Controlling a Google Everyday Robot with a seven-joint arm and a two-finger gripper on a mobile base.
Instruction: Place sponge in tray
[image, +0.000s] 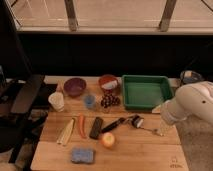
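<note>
Evidently, the sponge lay at the table's front edge, well apart from the green tray.
The gripper hung wide and empty well to the right of the apple. A low reach could have rolled that apple or nudged the soft sponge off the edge. The small mark at the table's corner could not be read.

**Tabletop clutter around the apple**

An apple sits on the wooden tabletop. Just behind it to the left lies a black block, and an orange carrot lies further left. Well behind the apple stand a red bowl, a purple bowl, a small blue cup and a white cup.
</note>
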